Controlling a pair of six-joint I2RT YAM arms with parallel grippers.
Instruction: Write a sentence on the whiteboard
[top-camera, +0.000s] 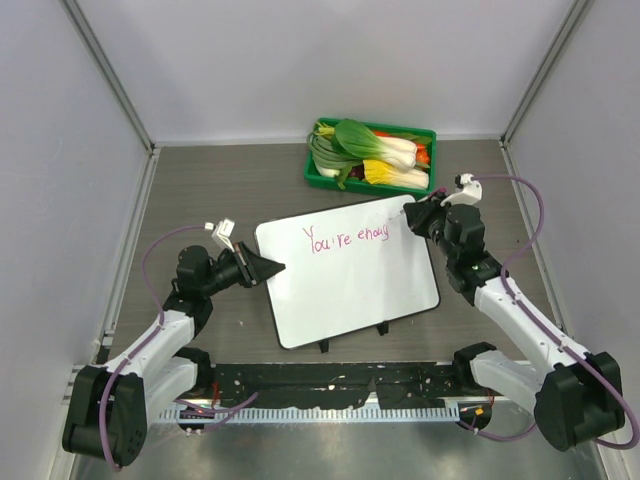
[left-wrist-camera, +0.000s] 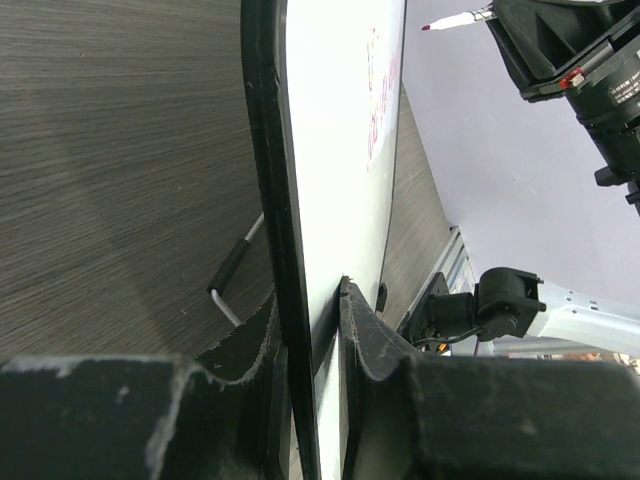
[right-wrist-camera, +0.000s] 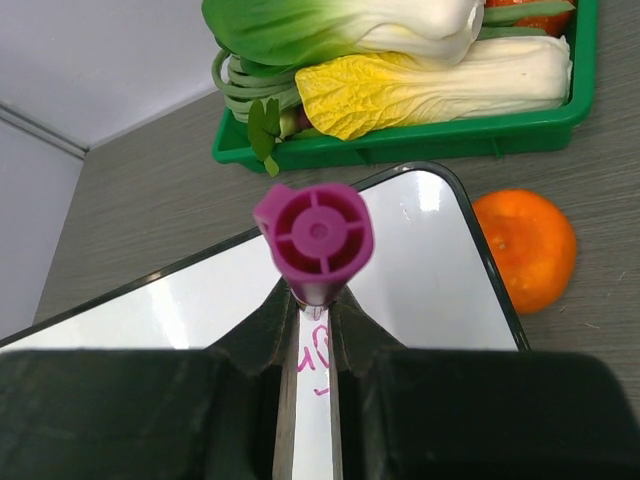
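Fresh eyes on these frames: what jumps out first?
The whiteboard at centre, a pink sentence along its far edge. The left end effector clamps its left rim; the right end effector holds a magenta marker at the far right corner. Behind sits a green tray of vegetables.

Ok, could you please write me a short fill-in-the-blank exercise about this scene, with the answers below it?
1. The pink sentence on the whiteboard begins with the word ____.
2. The right claw is shut on a marker; the left claw is shut on the ____.
3. The tray holding vegetables is ____ in colour.
Answers: You're; whiteboard; green.
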